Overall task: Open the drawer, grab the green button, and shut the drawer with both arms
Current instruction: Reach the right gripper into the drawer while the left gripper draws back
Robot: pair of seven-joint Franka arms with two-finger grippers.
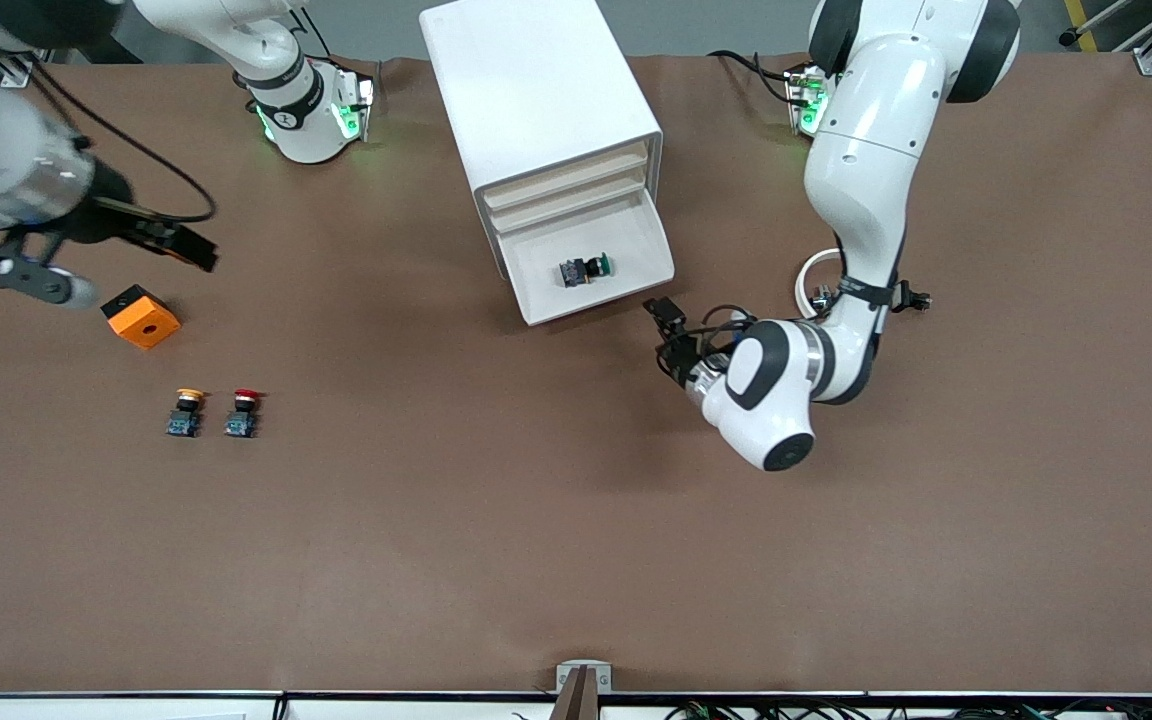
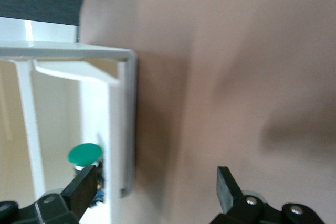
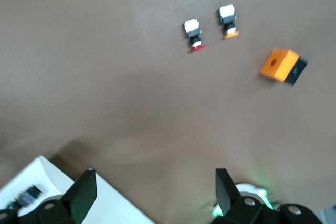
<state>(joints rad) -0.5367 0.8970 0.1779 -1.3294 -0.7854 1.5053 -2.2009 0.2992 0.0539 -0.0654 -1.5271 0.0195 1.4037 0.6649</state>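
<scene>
Matt brown cloth-like table cover (image 1: 536, 520), smooth white plastic-looking cabinet (image 1: 526, 90), glossy white arms (image 1: 866, 150), glossy green cap on the button (image 2: 85, 153), matt orange block (image 1: 141, 317)

The drawer (image 1: 591, 268), a shallow white tray, is seen pulled out of the white cabinet (image 1: 536, 90) at its lowest slot, its open end toward the front camera; two cream drawer fronts above it are shut. The button (image 1: 584, 270) is found lying on its side inside the drawer, about mid-tray, green cap pointed toward the left arm's end of the table, black body and blue base trailing.
</scene>
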